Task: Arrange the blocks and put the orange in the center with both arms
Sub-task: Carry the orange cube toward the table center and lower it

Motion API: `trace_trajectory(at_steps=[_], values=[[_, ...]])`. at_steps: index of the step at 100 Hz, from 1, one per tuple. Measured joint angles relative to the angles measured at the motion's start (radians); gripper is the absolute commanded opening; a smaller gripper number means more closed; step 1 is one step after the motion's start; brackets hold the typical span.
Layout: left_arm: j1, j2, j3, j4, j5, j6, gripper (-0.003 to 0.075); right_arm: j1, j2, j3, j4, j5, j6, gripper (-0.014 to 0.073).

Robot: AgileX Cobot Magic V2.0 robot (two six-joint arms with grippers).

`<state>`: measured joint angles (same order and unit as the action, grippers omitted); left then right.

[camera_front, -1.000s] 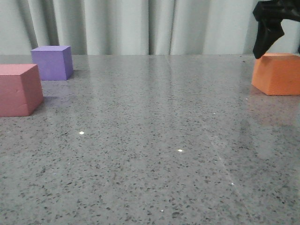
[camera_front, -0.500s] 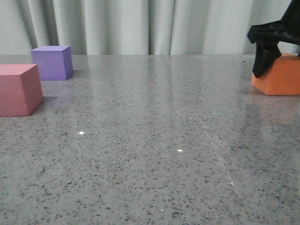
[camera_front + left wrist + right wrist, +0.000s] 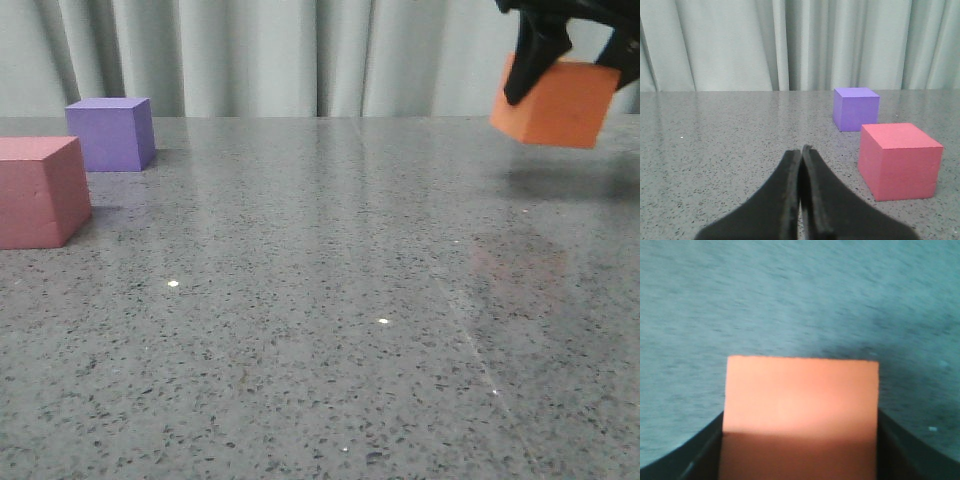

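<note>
Carry step in hand: orange cube (image 3: 552, 102) clamped in right hand (image 3: 562, 50), lifted clear of tabletop (image 3: 330, 300), well to the right of purple cube (image 3: 111, 133). Pinkish-red cube (image 3: 40, 190) just in front of purple cube. Left hand (image 3: 801, 165) idle, fingers pressed together, empty. Next, probably: carry leftward toward purple cube, lower level, release.

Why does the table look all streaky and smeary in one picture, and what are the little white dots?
Right wrist view: the grey speckled table is smeared by motion blur, while the orange foam cube held in the right gripper stays fairly clear. Front view: the white dots are lights glinting off the shiny tabletop, and a faint orange reflection shows below the lifted cube.
</note>
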<state>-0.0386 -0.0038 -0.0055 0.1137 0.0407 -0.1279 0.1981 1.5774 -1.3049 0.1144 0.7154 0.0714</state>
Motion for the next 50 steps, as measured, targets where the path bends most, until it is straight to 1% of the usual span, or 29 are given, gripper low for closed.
trace_trajectory(at_steps=[9, 24, 50], values=[[0.000, 0.000, 0.000, 0.000, 0.000, 0.000, -0.0019, 0.056, -0.004, -0.041, 0.002, 0.028, 0.050, 0.0324], [0.000, 0.000, 0.000, 0.000, 0.000, 0.000, -0.0019, 0.141, -0.001, -0.089, -0.014, 0.030, 0.165, 0.0324], [0.000, 0.000, 0.000, 0.000, 0.000, 0.000, -0.0019, 0.281, 0.098, -0.194, -0.136, 0.037, 0.369, 0.0319]])
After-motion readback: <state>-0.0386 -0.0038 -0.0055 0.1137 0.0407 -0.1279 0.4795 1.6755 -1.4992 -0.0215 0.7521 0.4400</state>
